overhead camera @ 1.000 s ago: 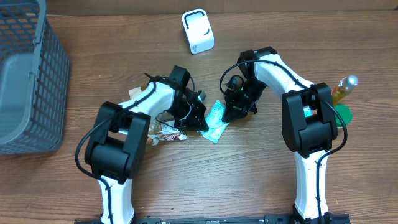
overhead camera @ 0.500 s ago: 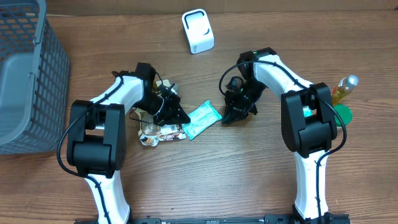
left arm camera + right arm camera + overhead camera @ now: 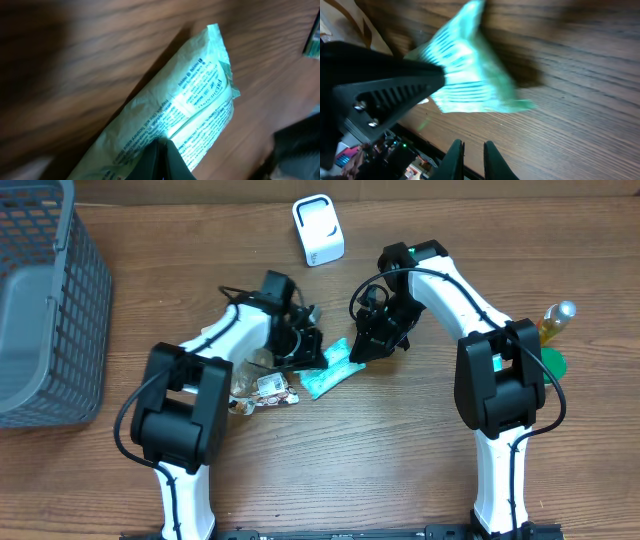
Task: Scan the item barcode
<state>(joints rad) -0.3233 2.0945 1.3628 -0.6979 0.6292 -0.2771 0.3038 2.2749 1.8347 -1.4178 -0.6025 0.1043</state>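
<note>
The item is a thin green packet [image 3: 335,370] with dark print, lying at the table's middle. My left gripper [image 3: 312,360] is shut on the packet's left end. In the left wrist view its closed fingertips [image 3: 162,147] pinch the printed packet [image 3: 190,100]. My right gripper [image 3: 362,350] hovers just right of the packet. Its fingers [image 3: 474,150] are nearly together with nothing between them, and the packet [image 3: 465,75] shows ahead of them next to the left gripper's dark finger [image 3: 385,85]. The white scanner [image 3: 318,230] stands at the back centre. I cannot make out a barcode on the green packet.
A grey mesh basket [image 3: 85,300] fills the far left. A small heap of other wrapped packets [image 3: 262,390] lies under the left arm. A yellow bottle [image 3: 553,322] and a green disc [image 3: 548,363] sit at the right edge.
The left gripper swung left with the green packet, then came back right and slightly farther back. The right gripper drew a little toward the back, away from the packet.
</note>
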